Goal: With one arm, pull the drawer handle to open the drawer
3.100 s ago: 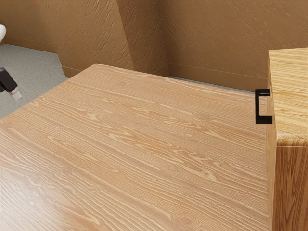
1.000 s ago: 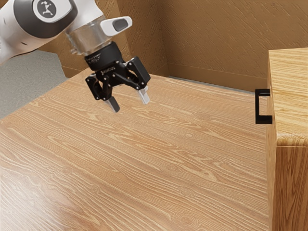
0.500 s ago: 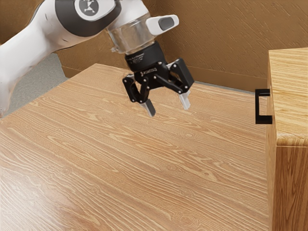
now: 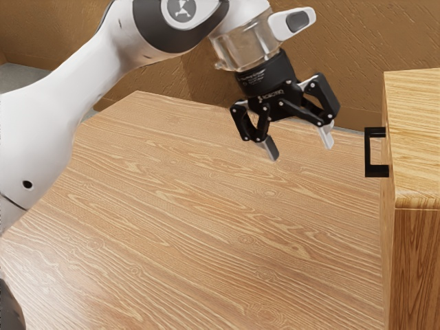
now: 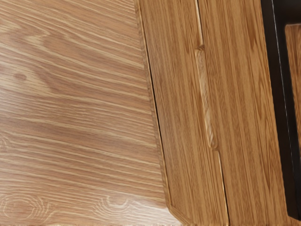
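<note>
Wood-grain tabletop (image 4: 206, 227) carries a wooden cabinet (image 4: 412, 206) at the exterior view's right edge, and the black drawer handle (image 4: 375, 152) juts from the cabinet's front, facing the arm; in the wrist view it is a dark bar (image 5: 281, 117) along the panelled front. Near it, toward the exterior view's left and clear of it, the gripper (image 4: 300, 146) hangs above the table with its fingers (image 4: 272, 150) spread wide and nothing between them. Behind it the white arm (image 4: 69, 151) reaches in before textured brown walls (image 4: 357, 55).
</note>
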{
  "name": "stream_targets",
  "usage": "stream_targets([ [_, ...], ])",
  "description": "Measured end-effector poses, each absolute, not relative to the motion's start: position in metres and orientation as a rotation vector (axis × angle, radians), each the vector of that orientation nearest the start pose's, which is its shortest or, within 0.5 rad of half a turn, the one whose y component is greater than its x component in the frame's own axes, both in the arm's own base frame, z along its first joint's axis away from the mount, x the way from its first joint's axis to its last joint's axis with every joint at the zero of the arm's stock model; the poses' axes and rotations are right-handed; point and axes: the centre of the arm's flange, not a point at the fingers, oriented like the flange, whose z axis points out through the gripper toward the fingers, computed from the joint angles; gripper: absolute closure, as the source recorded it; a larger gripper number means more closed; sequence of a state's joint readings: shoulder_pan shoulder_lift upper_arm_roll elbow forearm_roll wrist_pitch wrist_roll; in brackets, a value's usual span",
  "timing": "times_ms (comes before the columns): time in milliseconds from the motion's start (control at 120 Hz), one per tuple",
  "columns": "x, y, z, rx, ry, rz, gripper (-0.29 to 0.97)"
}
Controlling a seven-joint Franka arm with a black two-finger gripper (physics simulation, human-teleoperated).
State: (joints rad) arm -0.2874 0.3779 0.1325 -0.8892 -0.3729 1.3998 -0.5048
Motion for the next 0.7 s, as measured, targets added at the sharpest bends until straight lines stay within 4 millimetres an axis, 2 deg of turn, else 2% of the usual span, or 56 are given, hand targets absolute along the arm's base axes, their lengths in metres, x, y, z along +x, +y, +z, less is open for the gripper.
stream_targets([
  [158, 0.615, -0.194, 0.693, -3.47, -0.394, -0.01, 0.02],
  [308, 0.613, -0.211, 0.696, -3.498, -0.415, -0.046, 0.02],
  [375, 0.614, -0.21, 0.689, -3.503, -0.468, -0.016, 0.02],
  [450, 0.614, -0.202, 0.676, -3.5, -0.551, 0.033, 0.02],
  [533, 0.611, -0.194, 0.669, -3.507, -0.635, 0.041, 0.02],
  [700, 0.615, -0.19, 0.67, -3.524, -0.775, -0.005, 0.02],
])
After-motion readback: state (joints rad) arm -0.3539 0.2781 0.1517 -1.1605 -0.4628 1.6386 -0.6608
